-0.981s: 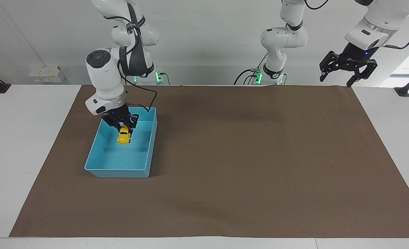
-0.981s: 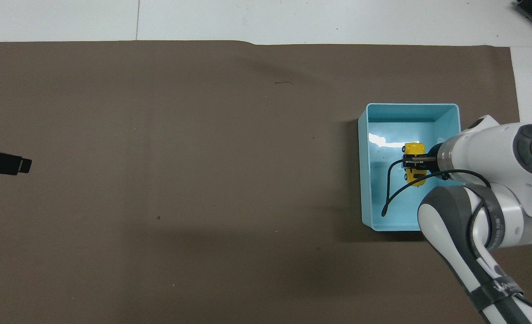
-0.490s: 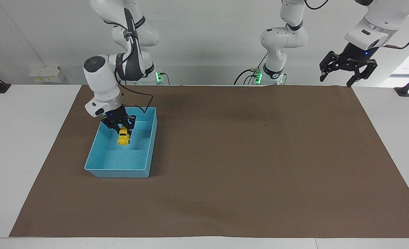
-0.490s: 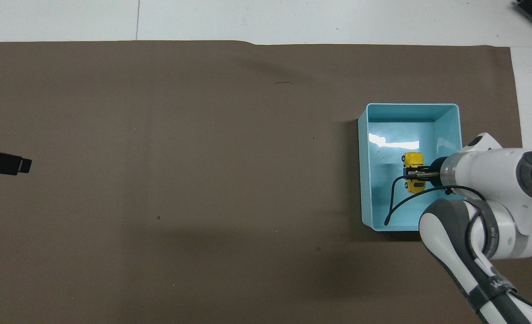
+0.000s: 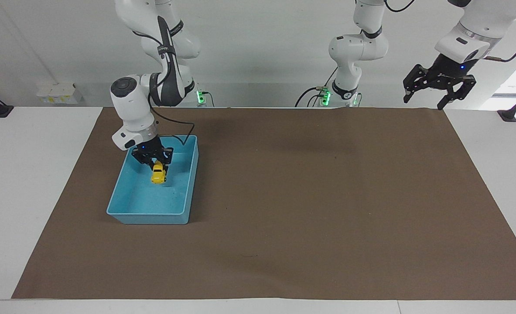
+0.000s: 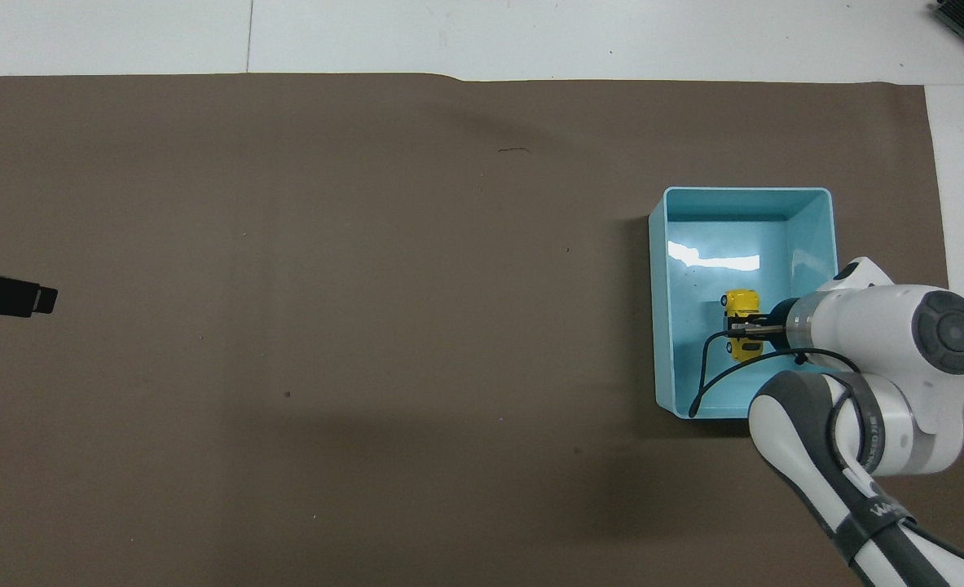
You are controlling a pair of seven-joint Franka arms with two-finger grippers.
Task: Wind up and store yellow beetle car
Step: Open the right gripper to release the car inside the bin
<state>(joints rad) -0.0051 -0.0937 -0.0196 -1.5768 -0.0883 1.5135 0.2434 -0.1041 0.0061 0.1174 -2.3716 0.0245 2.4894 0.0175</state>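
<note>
The yellow beetle car is inside the light blue bin, low over or on the bin's floor, near the middle of the bin's length. My right gripper reaches down into the bin and is shut on the car. In the overhead view the car shows under the right gripper in the bin. My left gripper is open and empty, and waits raised over the left arm's end of the table. Only its tip shows in the overhead view.
A brown mat covers most of the white table. The bin stands on the mat toward the right arm's end. A black cable hangs from the right wrist into the bin.
My right gripper has moved down and a little toward the robots' end of the bin, with the car still held. The left arm has not moved.
</note>
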